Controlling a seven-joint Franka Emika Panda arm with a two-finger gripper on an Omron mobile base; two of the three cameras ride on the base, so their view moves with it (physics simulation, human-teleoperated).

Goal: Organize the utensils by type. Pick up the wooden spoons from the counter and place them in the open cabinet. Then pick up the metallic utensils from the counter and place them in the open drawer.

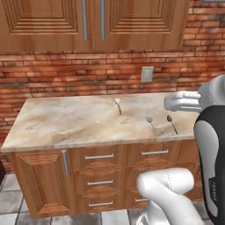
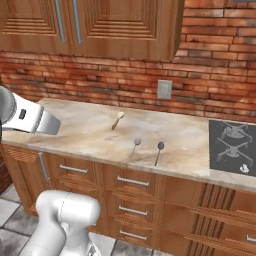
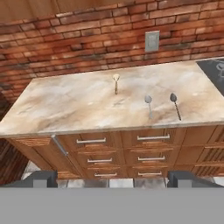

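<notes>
One wooden spoon lies near the middle of the beige marble counter, its cream bowl toward the brick wall. Two metal spoons lie side by side nearer the front edge: a lighter one and a darker-handled one. My gripper hangs well back from the counter and above it, open and empty, with its fingertips far apart. No open cabinet or open drawer shows.
Shut upper cabinets hang over the counter. Shut drawers with steel bar handles fill the front below. A dark stovetop lies at the right. A wall outlet sits on the brick.
</notes>
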